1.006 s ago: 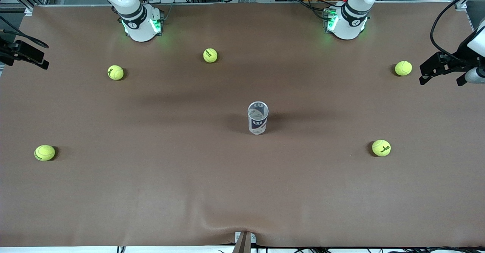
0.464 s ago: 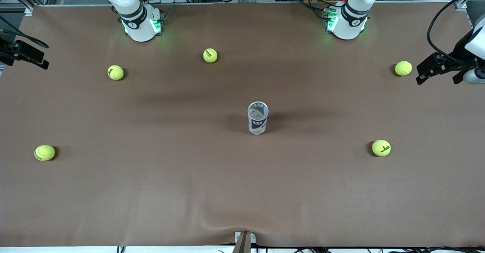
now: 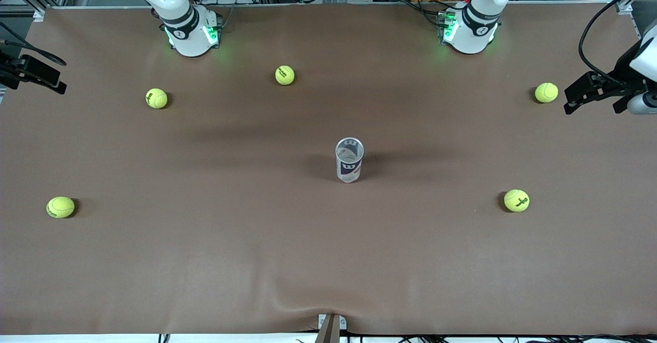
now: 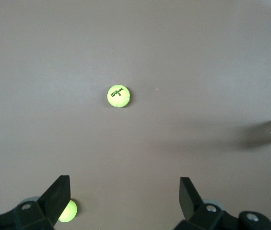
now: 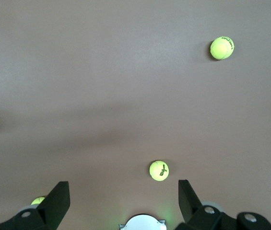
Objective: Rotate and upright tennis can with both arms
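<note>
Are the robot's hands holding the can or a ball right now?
No, nothing is held. The left gripper and the right gripper are both open and empty, up over the table. The tennis can stands upright alone, mid-table.

We see just one small change. The left gripper [image 3: 590, 94], up in the air at the left arm's end of the table, has slid a little toward the middle of the table and a tiny bit away from the front camera. Its open jaws now sit closer to the tennis ball [image 3: 546, 92] beside them than they did a second ago.
</note>
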